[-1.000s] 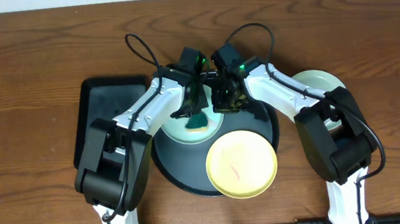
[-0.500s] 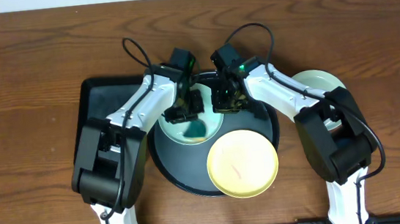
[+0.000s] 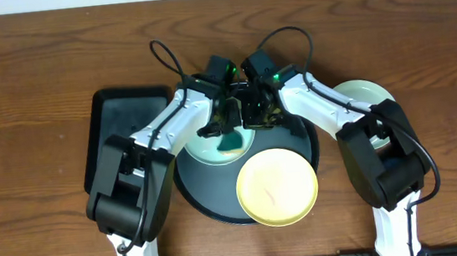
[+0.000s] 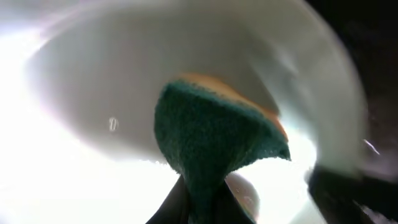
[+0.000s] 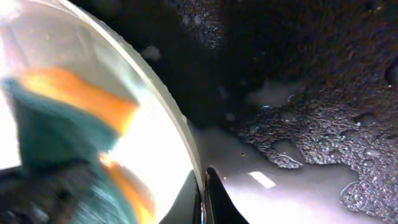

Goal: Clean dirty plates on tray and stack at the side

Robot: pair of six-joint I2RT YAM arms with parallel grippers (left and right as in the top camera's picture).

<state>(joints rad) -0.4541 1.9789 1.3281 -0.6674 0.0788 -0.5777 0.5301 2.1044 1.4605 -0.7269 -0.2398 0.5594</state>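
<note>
The round black tray (image 3: 194, 190) holds a mint-blue plate (image 3: 201, 152) at its back and a pale yellow plate (image 3: 275, 187) at its front right. My left gripper (image 3: 226, 132) is shut on a green and orange sponge (image 3: 229, 147), which presses on the mint plate; the sponge is in the lower middle of the left wrist view (image 4: 214, 140). My right gripper (image 3: 254, 117) is shut on that plate's right rim (image 5: 186, 146), with the wet tray (image 5: 298, 112) beside it. A second mint-blue plate (image 3: 368, 93) lies on the table to the right of the tray.
A rectangular black tray (image 3: 119, 126) lies to the left of the round tray. Wooden table (image 3: 30, 164) lies all around. Both arms crowd the back of the round tray.
My left gripper swept the sponge left across the mint plate, then back right to near the plate's middle. The right gripper has kept its hold on the rim.
</note>
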